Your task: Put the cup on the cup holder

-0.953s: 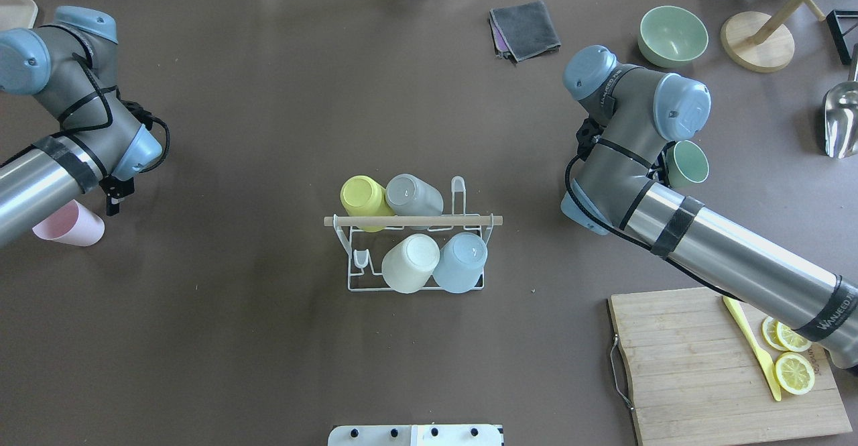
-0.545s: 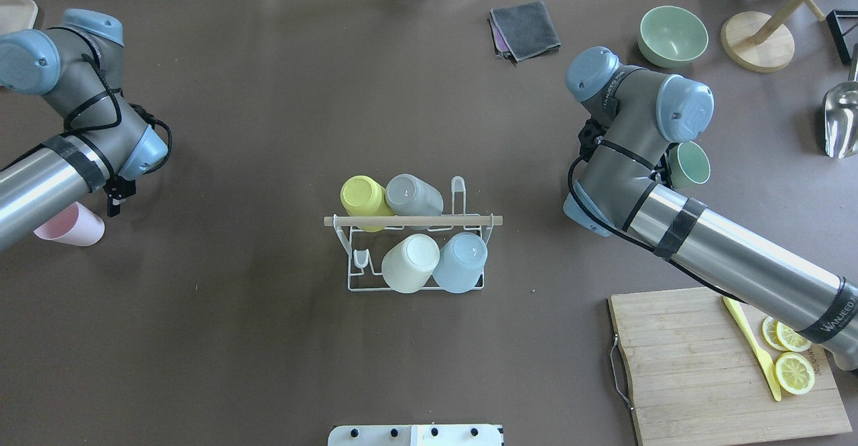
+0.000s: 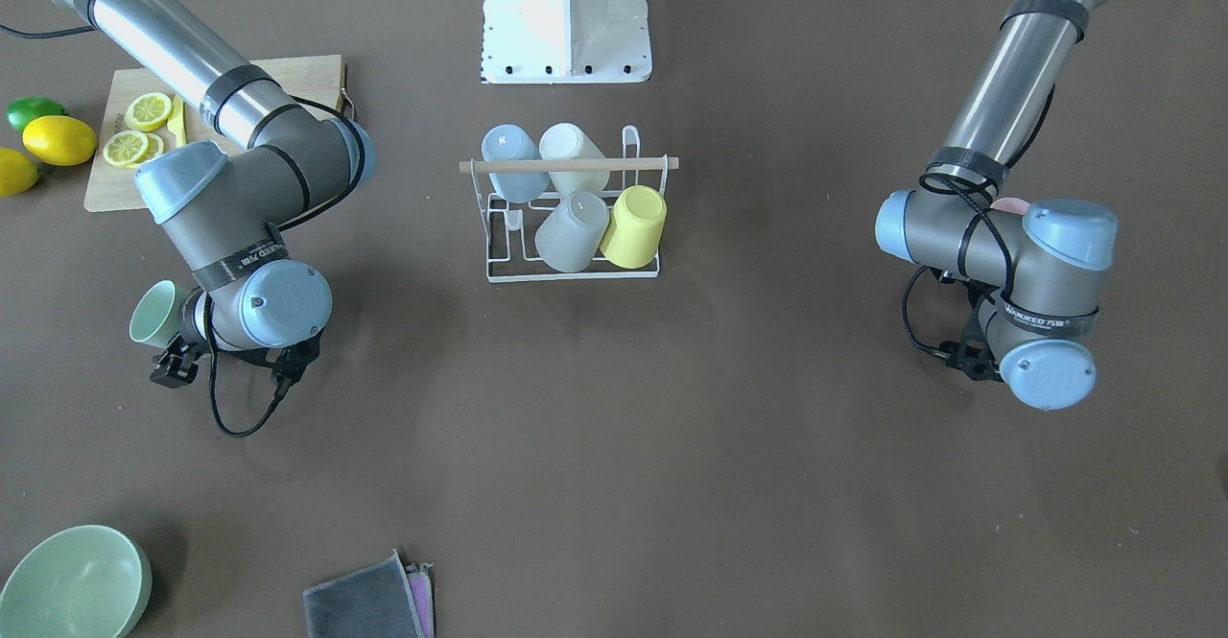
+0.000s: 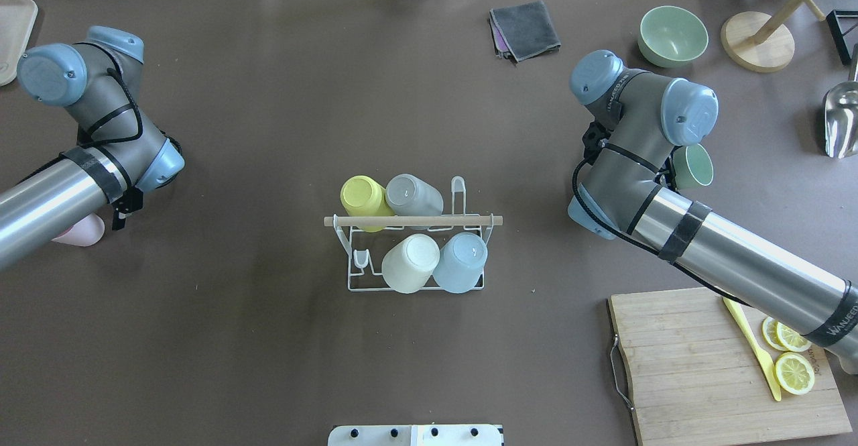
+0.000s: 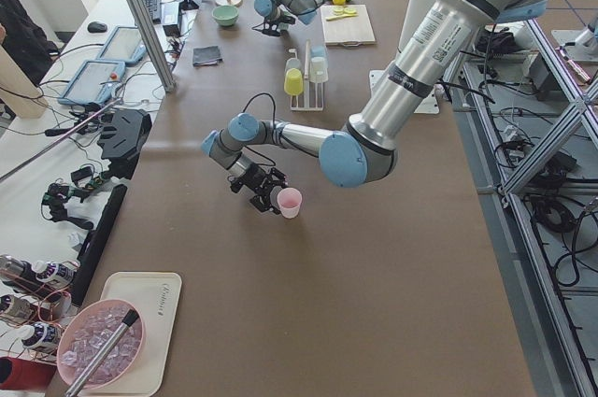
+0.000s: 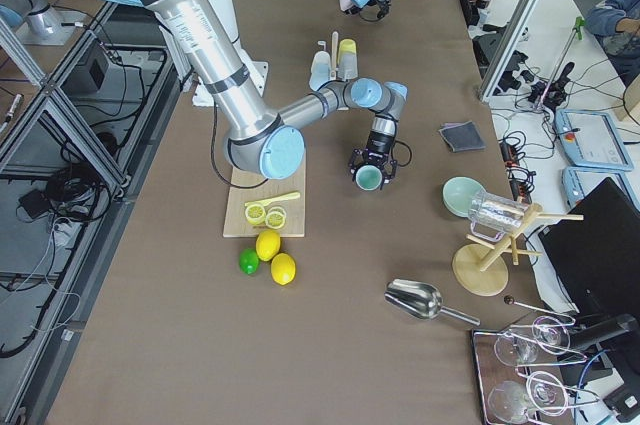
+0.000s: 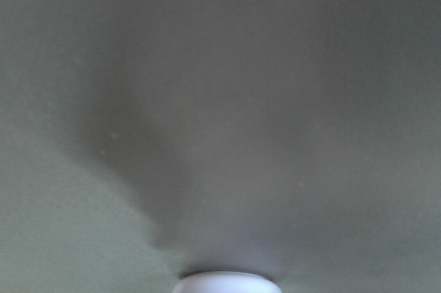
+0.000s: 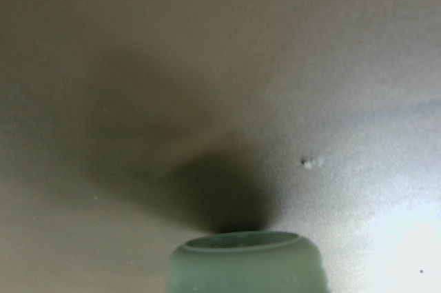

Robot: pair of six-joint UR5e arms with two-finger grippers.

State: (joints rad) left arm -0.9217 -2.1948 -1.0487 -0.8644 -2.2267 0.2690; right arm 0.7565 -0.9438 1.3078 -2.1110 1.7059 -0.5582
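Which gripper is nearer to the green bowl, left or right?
Right. The right gripper, at the green cup, is beside the green bowl; the left gripper, at the pink cup, is across the table.

Left arm (image 4: 100, 131) shifted toward the table's centre, now covering most of the pink cup (image 4: 80, 231), right arm (image 4: 637, 137) with green cup (image 4: 694, 165) moved slightly outward.
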